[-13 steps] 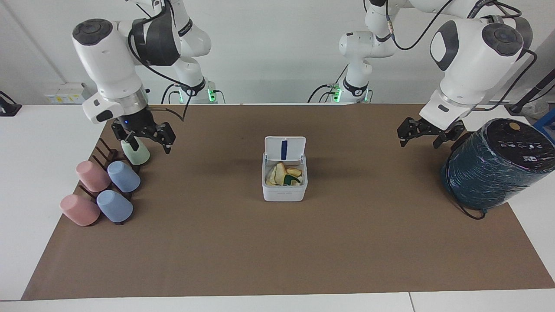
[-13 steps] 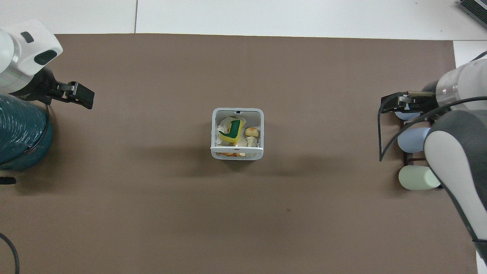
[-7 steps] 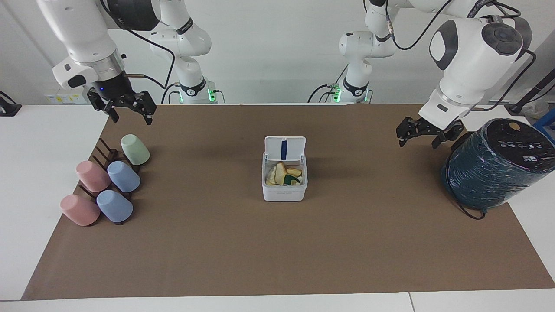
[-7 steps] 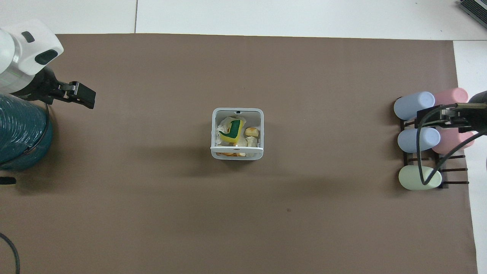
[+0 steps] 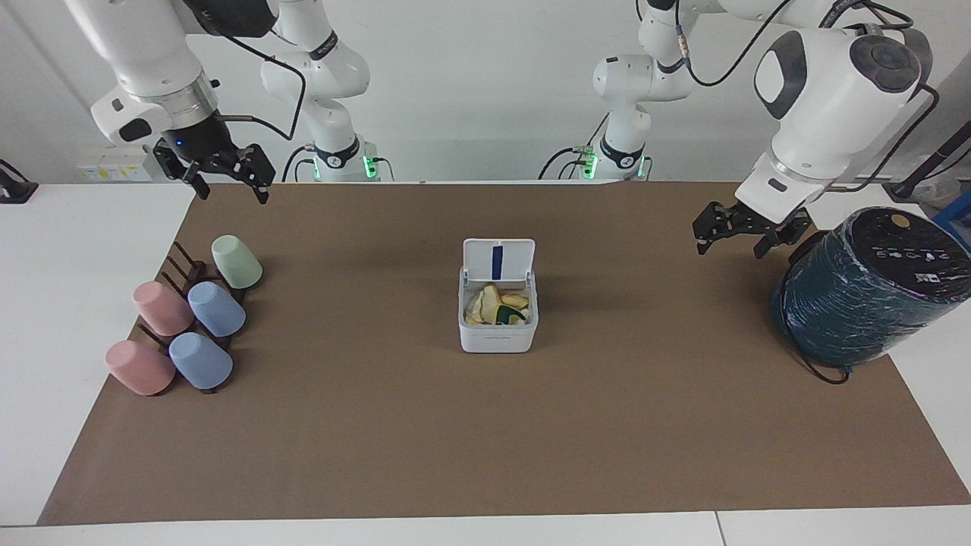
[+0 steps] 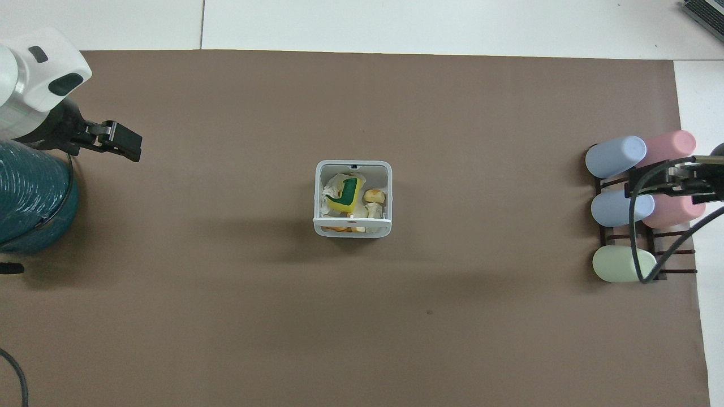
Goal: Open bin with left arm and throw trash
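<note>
The small white bin stands mid-table on the brown mat, its lid hinged up with the blue stripe showing. Inside lies the trash: in the overhead view the yellow-and-green sponge piece and pale food chunks fill the bin. My left gripper is open and empty, over the mat beside the teal cylinder; it also shows in the overhead view. My right gripper is open and empty, raised high over the cup rack.
A big dark-teal wrapped cylinder stands at the left arm's end of the table. A dark rack with several pastel cups lies at the right arm's end. A cable trails from the cylinder's base.
My right gripper has risen a little higher over the rack, and is still moving slowly. The left gripper has barely moved. The bin is unchanged.
</note>
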You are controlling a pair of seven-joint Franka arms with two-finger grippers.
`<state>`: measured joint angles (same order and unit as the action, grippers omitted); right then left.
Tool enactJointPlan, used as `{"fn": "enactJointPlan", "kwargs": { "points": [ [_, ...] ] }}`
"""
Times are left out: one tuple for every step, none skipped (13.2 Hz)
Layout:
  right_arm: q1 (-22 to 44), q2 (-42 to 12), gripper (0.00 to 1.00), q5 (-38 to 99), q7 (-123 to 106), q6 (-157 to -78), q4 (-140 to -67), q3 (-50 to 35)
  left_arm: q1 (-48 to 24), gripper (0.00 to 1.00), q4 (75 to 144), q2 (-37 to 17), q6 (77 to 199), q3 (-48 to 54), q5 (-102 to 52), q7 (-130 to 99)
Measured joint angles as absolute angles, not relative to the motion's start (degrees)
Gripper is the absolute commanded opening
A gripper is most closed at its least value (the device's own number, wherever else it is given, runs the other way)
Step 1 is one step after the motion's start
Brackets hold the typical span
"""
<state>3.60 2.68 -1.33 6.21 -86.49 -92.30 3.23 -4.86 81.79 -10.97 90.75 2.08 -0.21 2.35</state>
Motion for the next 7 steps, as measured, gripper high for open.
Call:
{"fn": "enactJointPlan", "kwargs": {
  "points": [
    [3.59, 2.70, 1.00, -1.38, 5.26, -85.61, -92.03, 3.27, -4.86, 1.00, 81.79, -10.93, 90.74, 2.04, -0.23, 2.35],
    [3.57, 2.73, 1.00, -1.52, 4.43, -85.14, -91.84, 3.33, -4.85, 1.00, 81.79, -10.85, 90.74, 2.02, -0.24, 2.35],
    [3.55, 2.77, 1.00, -1.74, 3.90, -85.02, -91.70, 3.38, -4.85, 1.00, 81.79, -10.75, 90.74, 2.01, -0.25, 2.35],
    [3.54, 2.82, 1.00, -2.00, 3.74, -85.02, -91.64, 3.40, -4.85, 1.00, 81.79, -10.66, 90.74, 2.00, -0.26, 2.35],
    [3.54, 2.89, 1.00, -2.15, 3.71, -85.02, -91.64, 3.40, -4.85, 1.00, 81.79, -10.62, 90.74, 2.00, -0.26, 2.35],
    [3.54, 2.95, 1.00, -2.23, 3.71, -85.02, -91.64, 3.40, -4.85, 1.00, 81.79, -10.61, 90.74, 2.00, -0.26, 2.35],
    [3.55, 3.00, 1.00, -2.24, 3.71, -85.02, -91.64, 3.40, -4.85, 1.00, 81.79, -10.61, 90.74, 2.00, -0.26, 2.35]
  ]
}}
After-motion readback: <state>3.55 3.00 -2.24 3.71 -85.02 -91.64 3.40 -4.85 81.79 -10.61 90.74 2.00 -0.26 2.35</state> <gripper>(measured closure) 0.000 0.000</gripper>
